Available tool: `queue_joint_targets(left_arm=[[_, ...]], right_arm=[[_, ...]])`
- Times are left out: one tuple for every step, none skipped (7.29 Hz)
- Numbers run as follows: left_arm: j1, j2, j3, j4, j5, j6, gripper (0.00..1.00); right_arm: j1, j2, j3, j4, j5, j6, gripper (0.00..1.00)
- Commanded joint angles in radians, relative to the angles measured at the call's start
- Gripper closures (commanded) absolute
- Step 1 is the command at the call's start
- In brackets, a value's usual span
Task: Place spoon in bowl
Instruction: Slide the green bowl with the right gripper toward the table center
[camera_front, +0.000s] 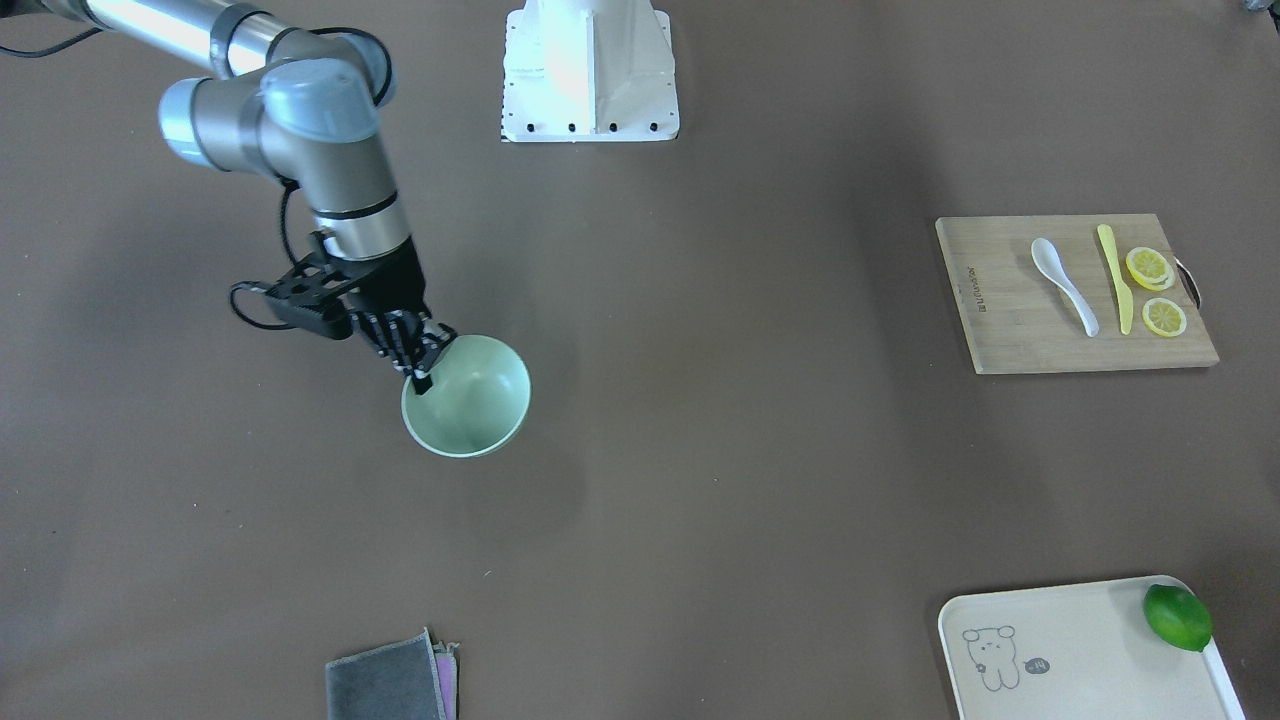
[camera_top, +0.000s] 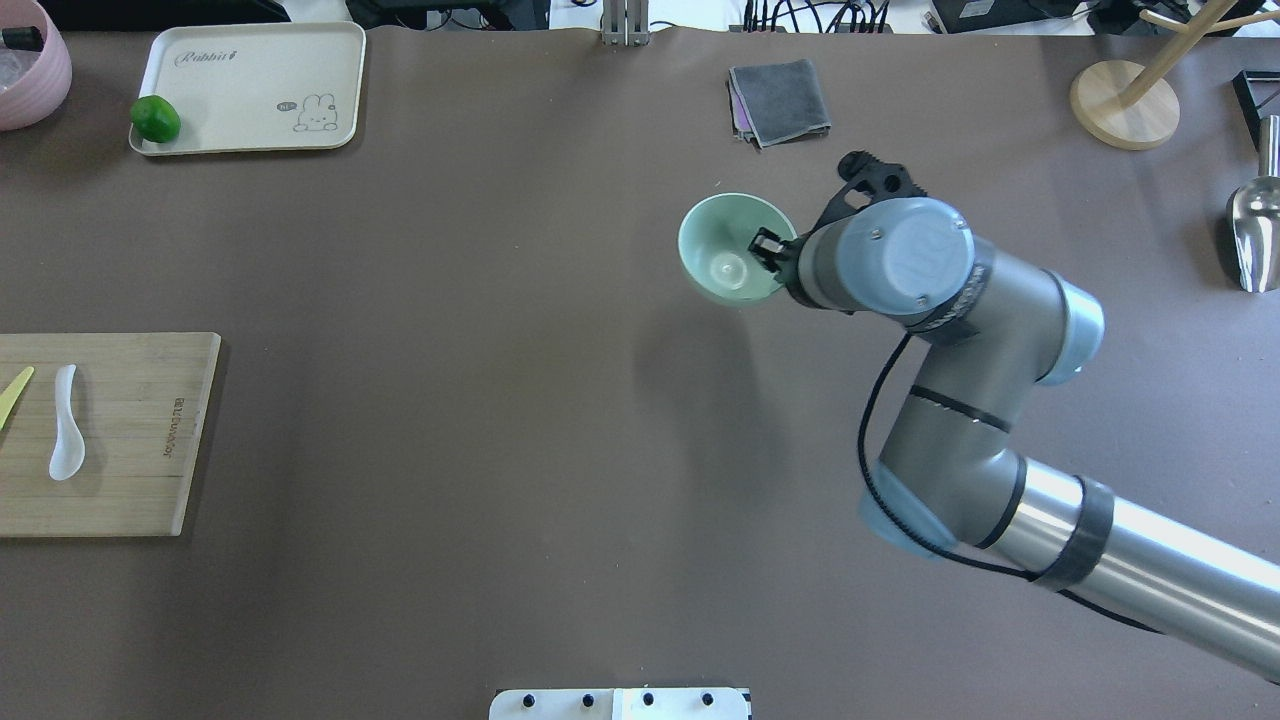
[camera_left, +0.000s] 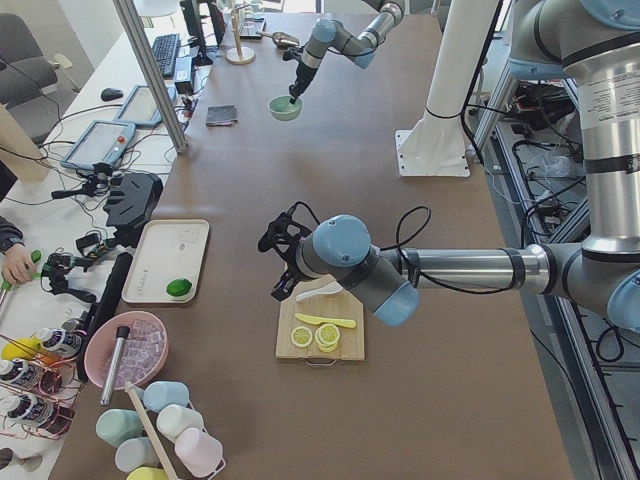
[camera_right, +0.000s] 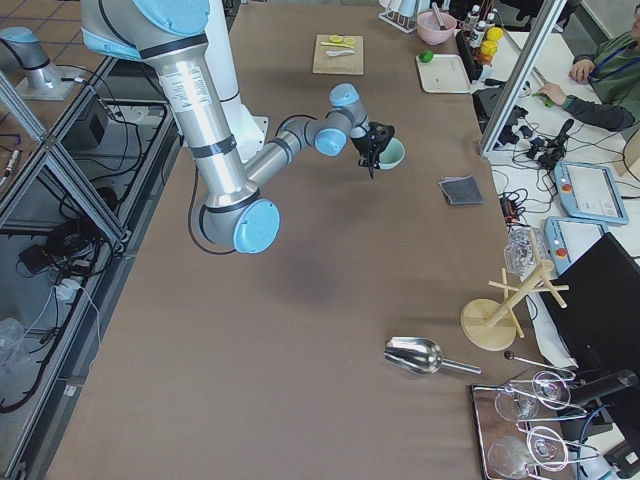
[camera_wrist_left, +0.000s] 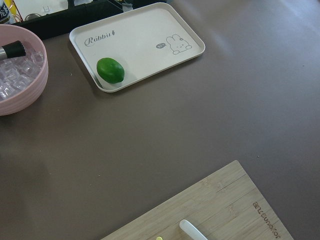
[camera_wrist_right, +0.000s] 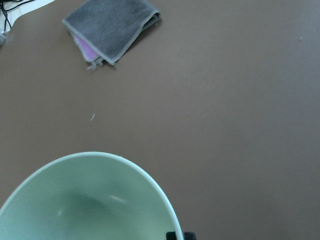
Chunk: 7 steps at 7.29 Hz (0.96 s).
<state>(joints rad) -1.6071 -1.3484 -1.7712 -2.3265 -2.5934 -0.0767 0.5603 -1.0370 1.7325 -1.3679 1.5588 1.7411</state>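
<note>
The mint-green bowl (camera_front: 475, 405) is held tilted over the brown table, also seen in the overhead view (camera_top: 725, 255) and the right wrist view (camera_wrist_right: 85, 200). My right gripper (camera_front: 425, 365) is shut on the bowl's rim, one finger inside it (camera_top: 765, 245). The white spoon (camera_front: 1065, 285) lies on the wooden cutting board (camera_front: 1000, 300), far from the bowl, and shows in the overhead view (camera_top: 66, 425); its handle tip shows in the left wrist view (camera_wrist_left: 192, 230). My left gripper (camera_left: 283, 290) hovers by the board, seen only from the side; I cannot tell if it is open.
A yellow knife (camera_front: 1115, 280) and lemon slices (camera_front: 1150, 268) share the board. A cream tray (camera_front: 1080, 650) holds a lime (camera_front: 1177, 617). A folded grey cloth (camera_top: 780, 100) lies beyond the bowl. A pink bowl of ice (camera_wrist_left: 20, 75), a wooden stand (camera_top: 1125, 100) and a metal scoop (camera_top: 1255, 230) sit at the table's ends.
</note>
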Motion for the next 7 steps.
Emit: queue_joint_targets(left_arm=[[0.003,0.0,-0.001,-0.001,-0.01,0.001,0.02],[0.003,0.0,-0.001,-0.001,-0.039,0.0,0.02],[0.003,0.0,-0.001,-0.001,-0.043,0.0,0.02],[0.003,0.0,0.001,-0.001,-0.042,0.0,0.02],[0.003,0.0,0.001,-0.001,-0.043,0.0,0.02],[0.003,0.0,0.001,0.001,-0.043,-0.002,0.02],[0.004,0.005,0.002,0.006,-0.04,-0.052,0.02]], right_arm=[[-0.141,0.069,-0.002,-0.083,-0.115,0.066,1.0],[-0.169,0.065,-0.011,-0.083,-0.124,0.067,1.0],[-0.181,0.072,-0.043,-0.079,-0.143,0.067,1.0],[-0.181,0.09,-0.047,-0.083,-0.143,0.066,0.96],[-0.181,0.095,-0.045,-0.086,-0.15,0.064,0.27],[-0.181,0.103,-0.042,-0.088,-0.204,0.064,0.01],[-0.157,0.098,-0.016,-0.089,-0.203,0.051,0.0]])
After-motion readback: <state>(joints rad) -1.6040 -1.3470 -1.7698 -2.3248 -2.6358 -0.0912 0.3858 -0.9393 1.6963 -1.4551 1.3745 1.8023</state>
